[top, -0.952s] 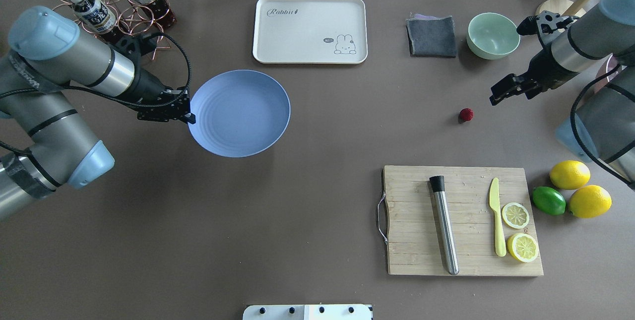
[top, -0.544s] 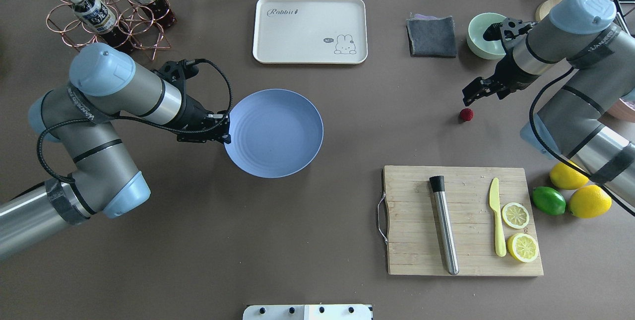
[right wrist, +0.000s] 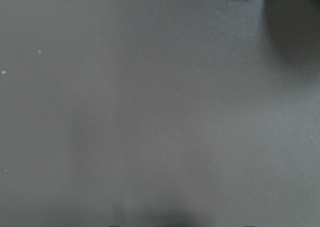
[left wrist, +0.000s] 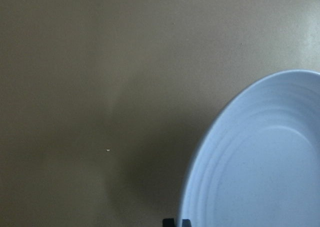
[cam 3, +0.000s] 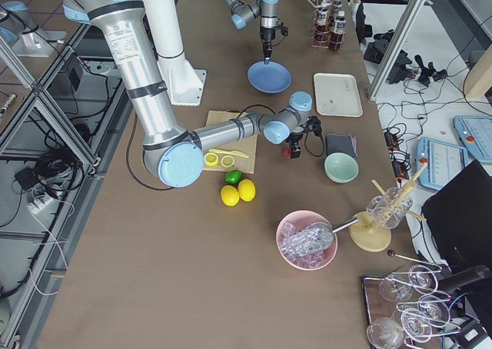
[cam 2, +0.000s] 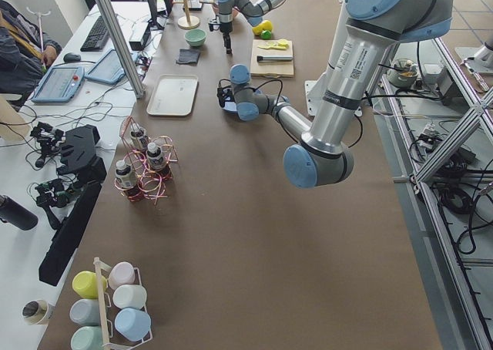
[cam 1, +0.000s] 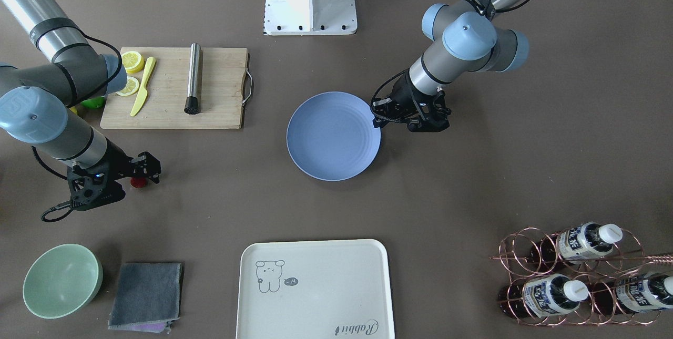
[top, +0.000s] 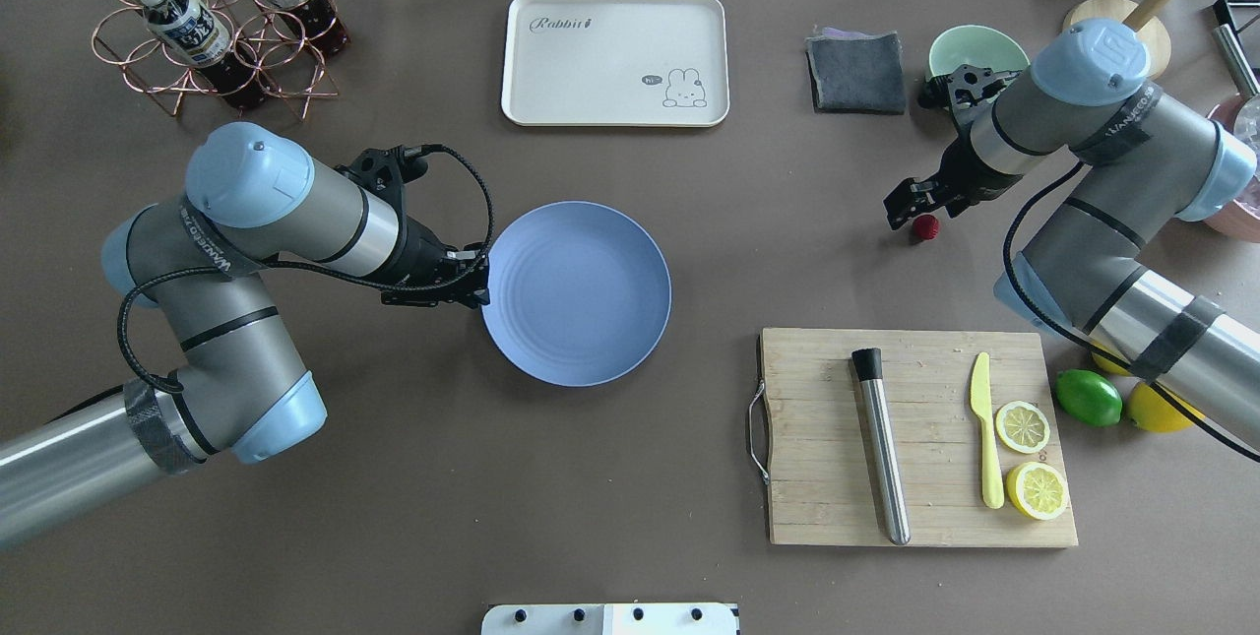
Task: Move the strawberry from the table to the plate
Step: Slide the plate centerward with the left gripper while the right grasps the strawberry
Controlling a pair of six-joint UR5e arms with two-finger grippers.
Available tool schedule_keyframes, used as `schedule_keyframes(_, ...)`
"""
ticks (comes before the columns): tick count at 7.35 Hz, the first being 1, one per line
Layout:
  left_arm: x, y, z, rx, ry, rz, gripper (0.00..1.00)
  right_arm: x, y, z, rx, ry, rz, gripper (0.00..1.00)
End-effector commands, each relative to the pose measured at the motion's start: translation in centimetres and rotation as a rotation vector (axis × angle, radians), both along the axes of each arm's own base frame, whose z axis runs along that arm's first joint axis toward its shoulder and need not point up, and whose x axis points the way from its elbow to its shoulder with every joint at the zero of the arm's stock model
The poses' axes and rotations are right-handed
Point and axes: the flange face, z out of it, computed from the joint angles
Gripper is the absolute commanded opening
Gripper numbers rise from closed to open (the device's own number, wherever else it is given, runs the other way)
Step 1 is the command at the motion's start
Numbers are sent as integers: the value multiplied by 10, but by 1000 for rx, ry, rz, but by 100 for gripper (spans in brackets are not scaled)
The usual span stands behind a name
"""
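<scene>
strawberry (top: 923, 227) sits on table (top: 689, 566), just beside r gripper (top: 898, 209); its jaws are wide apart. l gripper (top: 478, 288) clamped on periwinkle plate (top: 591, 305) rim, well apart from strawberry.

Cream tray (top: 614, 59): "Rabbit" in script. Bottle labels (top: 183, 25) unreadable.

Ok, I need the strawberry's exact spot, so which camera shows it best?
Overhead exterior: the strawberry lies in plain sight beside the right gripper. The front-facing view has it partly hidden by that gripper; exterior right shows a red speck; exterior left is too distant; wrist cameras miss it.
</scene>
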Motion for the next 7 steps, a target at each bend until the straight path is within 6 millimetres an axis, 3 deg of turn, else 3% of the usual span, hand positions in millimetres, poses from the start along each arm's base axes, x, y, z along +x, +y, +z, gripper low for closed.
schedule_keyframes(1,4,2,-2,-16,0,-16,98,-3,3,0,-4,6,14,48)
schedule_keyframes(2,5,2,-6,-28,6,-23,98,-3,4,-3,-4,-2,10,5)
schedule_keyframes(3,5,2,-8,-27,9,-23,98,-3,4,-5,-1,-5,8,0)
schedule_keyframes(4,5,2,-9,-41,11,-29,98,-4,4,4,-2,11,4,0)
schedule_keyframes(5,5,1,-16,-59,21,-40,98,-3,5,-1,-1,0,1,0)
schedule_keyframes(6,-1,-1,-20,-55,29,-45,98,-8,3,-29,5,-32,1,0)
schedule_keyframes(7,-21,-7,-26,-44,46,-65,98,-17,-10,-73,-18,-66,37,0)
